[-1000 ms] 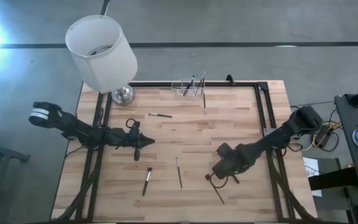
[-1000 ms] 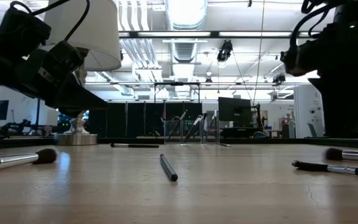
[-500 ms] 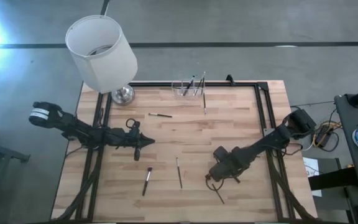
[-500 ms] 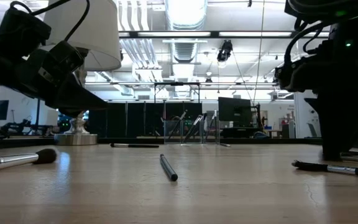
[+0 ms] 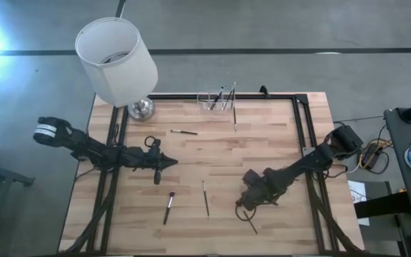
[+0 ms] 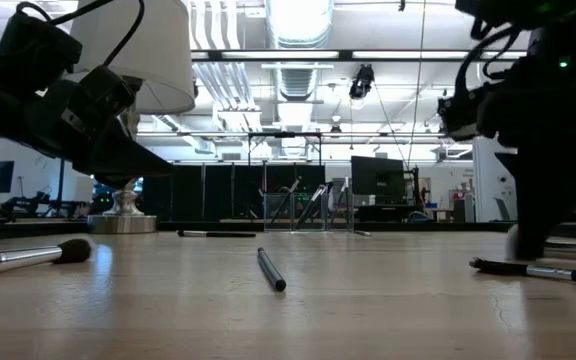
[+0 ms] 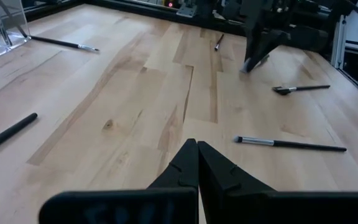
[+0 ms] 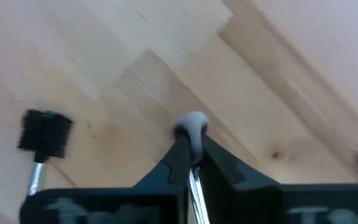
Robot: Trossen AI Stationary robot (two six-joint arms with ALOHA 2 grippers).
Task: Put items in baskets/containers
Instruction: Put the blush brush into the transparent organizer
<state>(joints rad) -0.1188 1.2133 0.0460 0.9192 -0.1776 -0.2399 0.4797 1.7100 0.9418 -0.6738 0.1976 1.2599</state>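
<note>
Right wrist view shows my right tool [image 8: 191, 163], which stood wide a second ago, now pinched narrow on a makeup brush [image 8: 192, 134], silver ferrule between my fingers and pale tip poking past them, near the worktop's front right. So the grasp looks made; lifting comes next, I judge. My left tool [image 5: 164, 163] waits shut, left of centre. Farthest, the clear holder [image 5: 215, 101] stands at the back edge with several brushes inside.

A wooden table [image 5: 262, 146] carries a lamp [image 5: 140, 108] at eleven o'clock, a clear holder [image 5: 216, 101] at twelve, and loose brushes [image 5: 184, 132] around the middle (several toward six).
</note>
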